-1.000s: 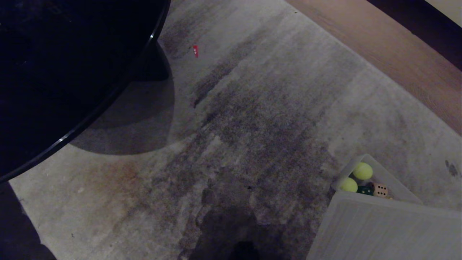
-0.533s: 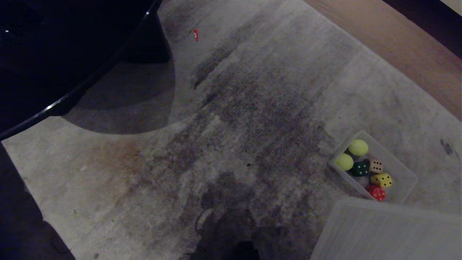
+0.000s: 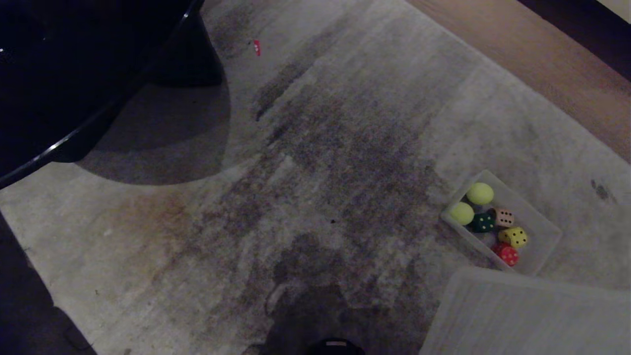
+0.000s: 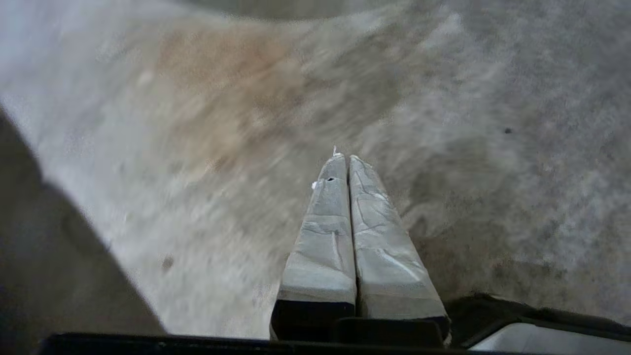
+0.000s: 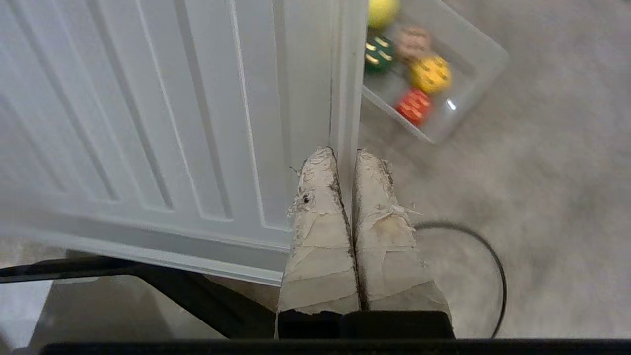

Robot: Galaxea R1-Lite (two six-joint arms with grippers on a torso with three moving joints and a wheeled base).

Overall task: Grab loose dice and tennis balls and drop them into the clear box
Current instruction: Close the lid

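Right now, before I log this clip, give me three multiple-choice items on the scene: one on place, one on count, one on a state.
1. Where are the tennis balls?
A. on the rug
B. in the clear box
C. on the lid

2. How many dice lie in the box?
A. two
B. three
C. four

3. How is the right claw?
A. shut, empty
B. open
C. shut on a ball

Answers:
1 B, both balls sit inside the box walls at its far end.
2 C, green, beige, yellow and red cubes show there.
3 A, its fingers meet with nothing between them, above the lid edge.
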